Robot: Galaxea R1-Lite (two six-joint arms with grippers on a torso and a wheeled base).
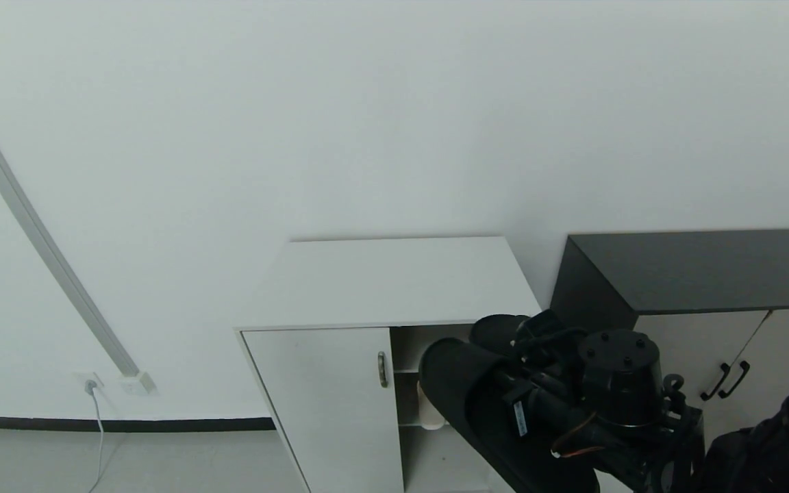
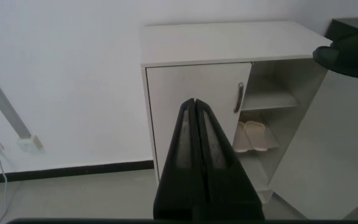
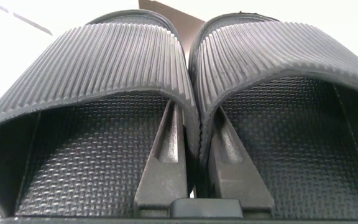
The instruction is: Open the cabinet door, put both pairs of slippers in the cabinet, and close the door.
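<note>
White cabinet (image 1: 381,281) faces 2 black slippers (image 1: 466,400), right hand (image 3: 194,134) holding them toes-first.

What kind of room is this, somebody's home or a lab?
Probably a bare room staged like a home entryway: a white cabinet with beige slippers on a shelf, a dark-topped cabinet beside it, and black slippers in the right gripper.

Beige slippers (image 2: 252,135) inside open cabinet (image 2: 222,43)

Saw a white cabinet (image 1: 381,281) standing on the floor (image 1: 161,459), its right half open. Noted an upper shelf (image 2: 272,99) inside and, on the lower shelf (image 2: 275,146), found pale slippers (image 2: 253,135) lying side by side.
</note>
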